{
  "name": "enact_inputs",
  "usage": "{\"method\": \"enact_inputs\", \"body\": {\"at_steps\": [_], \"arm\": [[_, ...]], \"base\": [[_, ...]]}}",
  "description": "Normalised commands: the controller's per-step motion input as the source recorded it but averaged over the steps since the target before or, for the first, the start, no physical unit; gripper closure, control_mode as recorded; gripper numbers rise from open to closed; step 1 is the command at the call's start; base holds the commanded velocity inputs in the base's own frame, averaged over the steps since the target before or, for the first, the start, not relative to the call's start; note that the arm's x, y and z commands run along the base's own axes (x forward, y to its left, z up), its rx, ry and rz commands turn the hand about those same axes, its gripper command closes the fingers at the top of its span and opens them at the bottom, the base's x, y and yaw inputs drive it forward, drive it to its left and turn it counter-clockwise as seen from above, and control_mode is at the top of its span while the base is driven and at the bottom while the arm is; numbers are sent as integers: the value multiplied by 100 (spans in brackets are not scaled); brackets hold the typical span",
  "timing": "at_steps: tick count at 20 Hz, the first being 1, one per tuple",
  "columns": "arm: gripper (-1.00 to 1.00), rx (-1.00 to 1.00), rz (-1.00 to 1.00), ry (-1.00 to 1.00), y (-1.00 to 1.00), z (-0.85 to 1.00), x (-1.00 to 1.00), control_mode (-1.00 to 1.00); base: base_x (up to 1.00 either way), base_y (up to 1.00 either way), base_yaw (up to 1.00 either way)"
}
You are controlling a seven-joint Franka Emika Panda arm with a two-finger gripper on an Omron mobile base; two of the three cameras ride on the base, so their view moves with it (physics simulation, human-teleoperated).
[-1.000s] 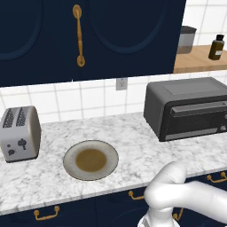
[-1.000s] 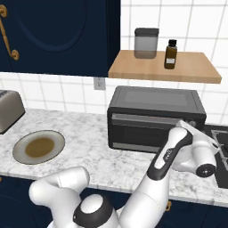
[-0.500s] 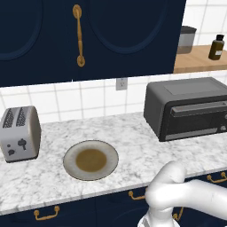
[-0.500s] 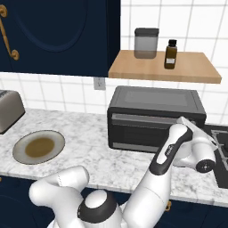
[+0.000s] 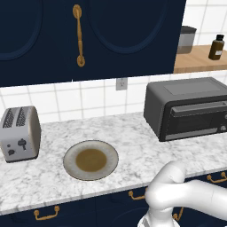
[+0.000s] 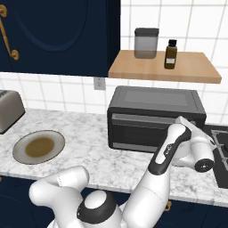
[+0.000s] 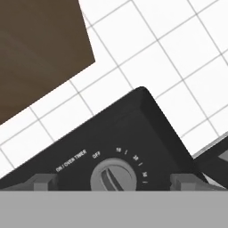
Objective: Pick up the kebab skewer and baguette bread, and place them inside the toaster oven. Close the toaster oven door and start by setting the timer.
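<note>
The dark grey toaster oven [image 5: 186, 108] [image 6: 156, 100] stands at the right of the marble counter. Its toaster oven door [image 5: 190, 119] [image 6: 138, 131] is up and shut. My arm's white hand [image 6: 196, 149] is at the oven's right front corner. In the hand view my gripper [image 7: 113, 181] is open. Its dark fingertips [image 7: 42, 181] stand on either side of the grey timer knob [image 7: 113, 176], which sits on the oven's control panel [image 7: 133, 129] under the minute marks. The kebab skewer and baguette bread are out of view.
An empty round plate [image 5: 91, 159] [image 6: 39, 147] lies mid-counter, and a silver two-slot toaster [image 5: 20, 133] [image 6: 9, 109] stands at the left. A wooden shelf [image 6: 164, 67] with a jar and a bottle hangs above the oven. A stove top [image 6: 220, 147] borders the right.
The hand has crept a little up and in toward the oven's right front. The jaws have stayed open.
</note>
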Motion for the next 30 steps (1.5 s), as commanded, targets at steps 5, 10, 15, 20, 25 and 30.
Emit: {"method": "enact_inputs", "body": {"at_steps": [5, 10, 15, 20, 25, 30], "arm": [[-100, 1, 0, 0, 0, 0, 22, -100], [-100, 0, 0, 0, 0, -1, 0, -100], [-100, 0, 0, 0, 1, -5, 0, -100], [-100, 0, 0, 0, 7, 0, 0, -100], [100, 0, 0, 0, 8, 0, 0, -100], [100, 0, 0, 0, 0, 0, 0, -100]], "base": [[0, 0, 0], [0, 0, 0], [0, 0, 0], [0, 0, 0], [0, 0, 0], [0, 0, 0]]}}
